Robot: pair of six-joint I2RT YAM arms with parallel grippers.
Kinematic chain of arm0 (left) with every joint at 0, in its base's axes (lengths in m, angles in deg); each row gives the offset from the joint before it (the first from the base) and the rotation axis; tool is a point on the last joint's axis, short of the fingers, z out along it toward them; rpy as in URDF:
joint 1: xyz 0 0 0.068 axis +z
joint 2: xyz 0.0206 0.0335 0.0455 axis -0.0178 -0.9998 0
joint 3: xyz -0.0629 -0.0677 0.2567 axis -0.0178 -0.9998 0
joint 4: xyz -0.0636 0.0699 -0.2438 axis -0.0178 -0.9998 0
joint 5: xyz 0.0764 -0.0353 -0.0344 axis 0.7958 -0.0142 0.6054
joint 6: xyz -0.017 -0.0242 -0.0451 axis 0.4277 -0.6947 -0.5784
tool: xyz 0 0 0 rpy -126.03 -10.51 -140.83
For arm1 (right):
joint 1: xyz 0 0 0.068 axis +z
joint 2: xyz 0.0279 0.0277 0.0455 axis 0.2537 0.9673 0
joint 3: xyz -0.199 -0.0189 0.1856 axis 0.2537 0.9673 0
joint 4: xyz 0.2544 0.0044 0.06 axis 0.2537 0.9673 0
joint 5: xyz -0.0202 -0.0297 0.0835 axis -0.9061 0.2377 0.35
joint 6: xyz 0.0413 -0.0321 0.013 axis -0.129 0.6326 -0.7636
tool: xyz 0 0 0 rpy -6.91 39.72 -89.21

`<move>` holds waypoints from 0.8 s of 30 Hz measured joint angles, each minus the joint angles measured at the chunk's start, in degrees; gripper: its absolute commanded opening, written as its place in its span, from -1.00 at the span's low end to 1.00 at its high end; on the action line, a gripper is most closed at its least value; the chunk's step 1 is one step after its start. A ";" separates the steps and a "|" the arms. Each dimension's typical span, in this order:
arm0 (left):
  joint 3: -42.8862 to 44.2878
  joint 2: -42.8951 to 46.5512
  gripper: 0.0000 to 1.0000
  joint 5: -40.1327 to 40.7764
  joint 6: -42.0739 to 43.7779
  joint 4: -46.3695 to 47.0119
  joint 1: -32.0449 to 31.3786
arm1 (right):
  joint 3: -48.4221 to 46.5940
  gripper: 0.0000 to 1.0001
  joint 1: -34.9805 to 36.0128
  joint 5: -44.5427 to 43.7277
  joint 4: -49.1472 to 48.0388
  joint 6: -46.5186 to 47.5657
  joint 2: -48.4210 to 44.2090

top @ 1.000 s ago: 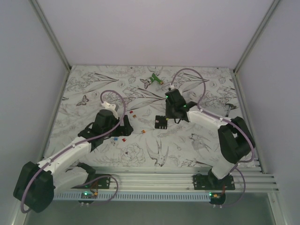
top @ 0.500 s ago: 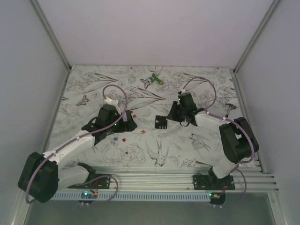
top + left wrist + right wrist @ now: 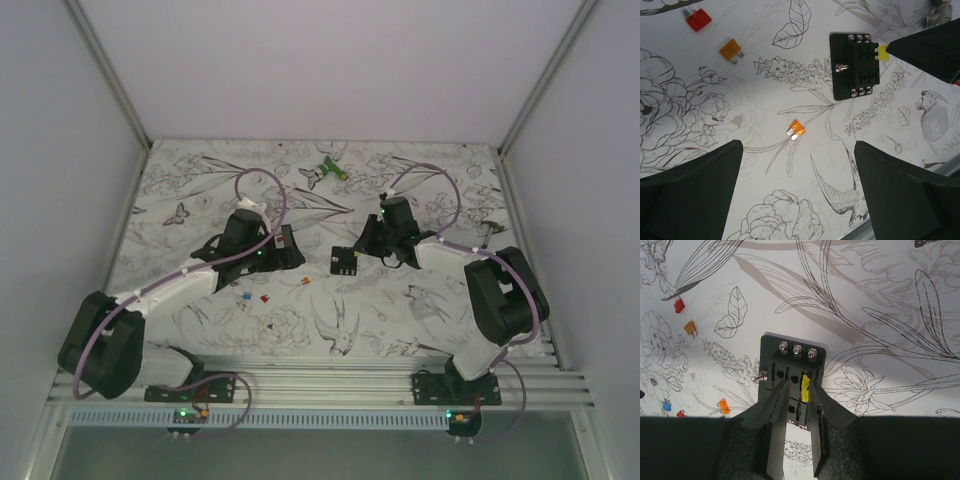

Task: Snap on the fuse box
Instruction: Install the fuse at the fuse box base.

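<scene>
The black fuse box (image 3: 344, 262) lies flat on the flower-print table, mid-table. In the right wrist view the fuse box (image 3: 790, 357) shows screws and slots. My right gripper (image 3: 799, 386) hovers right over it, jaws a little apart. A yellow fuse (image 3: 804, 388) stands at the box beside the right finger; the left finger does not touch it. My right gripper (image 3: 362, 250) sits at the box's right edge. My left gripper (image 3: 290, 250) is left of the box. It is wide open and empty (image 3: 797, 185), with the fuse box (image 3: 855, 65) ahead of it.
Loose fuses lie on the table: orange (image 3: 796, 129), amber (image 3: 730, 50), red (image 3: 698, 20), and blue (image 3: 247, 297) and red (image 3: 265, 297) nearer the front. A green-and-white object (image 3: 325, 170) lies at the back. White walls enclose the table.
My left arm has swung up and right, closer to the fuse box. My right arm turned and dipped a little at the right of the box, then held still.
</scene>
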 measured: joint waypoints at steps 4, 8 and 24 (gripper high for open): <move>2.01 -3.82 0.91 -0.85 -0.37 0.76 -0.48 | 0.07 -0.44 -0.07 -0.20 0.02 -0.35 0.09; 3.89 -6.84 0.86 -1.79 -0.68 1.33 -0.76 | 0.17 -0.45 -0.07 -0.39 0.04 -0.33 0.09; 16.68 -22.88 0.55 -7.58 -1.27 3.13 -3.02 | 0.28 -0.64 -0.07 -0.72 0.20 -0.26 1.66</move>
